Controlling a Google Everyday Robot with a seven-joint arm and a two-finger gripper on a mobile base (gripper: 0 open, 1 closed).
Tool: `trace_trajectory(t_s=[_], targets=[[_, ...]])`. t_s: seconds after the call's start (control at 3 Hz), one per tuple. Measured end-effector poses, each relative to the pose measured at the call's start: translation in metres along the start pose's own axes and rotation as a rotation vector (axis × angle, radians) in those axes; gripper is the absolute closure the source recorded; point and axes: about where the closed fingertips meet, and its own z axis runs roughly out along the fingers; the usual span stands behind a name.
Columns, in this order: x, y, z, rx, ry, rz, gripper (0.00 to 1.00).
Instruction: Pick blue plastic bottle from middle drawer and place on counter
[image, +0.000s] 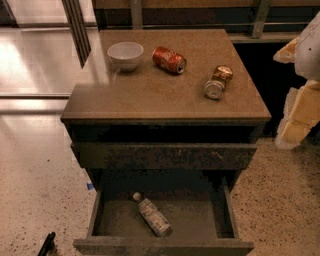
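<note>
The blue plastic bottle (154, 216) lies on its side on the floor of the open middle drawer (200, 220), its white cap pointing to the back left. The drawer is pulled out toward me, low in the view. The counter (165, 92) is the tan top of the dark cabinet above it. My gripper (300, 117) is a pale cream and white shape at the right edge, beside the counter's right side and well above and to the right of the bottle. It holds nothing that I can see.
On the counter stand a white bowl (125, 54) at the back left, a red soda can (169, 59) on its side, and a gold-brown can (218, 81) on its side. A closed drawer front (165, 156) sits above the open drawer. A dark object (47, 244) lies on the speckled floor at bottom left.
</note>
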Motion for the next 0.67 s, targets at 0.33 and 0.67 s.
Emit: trace_trajectory(t_s=[0.33,0.67], targets=[[0.0000,0.0000,0.0000,0.000,0.000,0.000,0.00],[-0.0021,-0.0012,-0.0008,0.035,-0.023,0.049,0.00]])
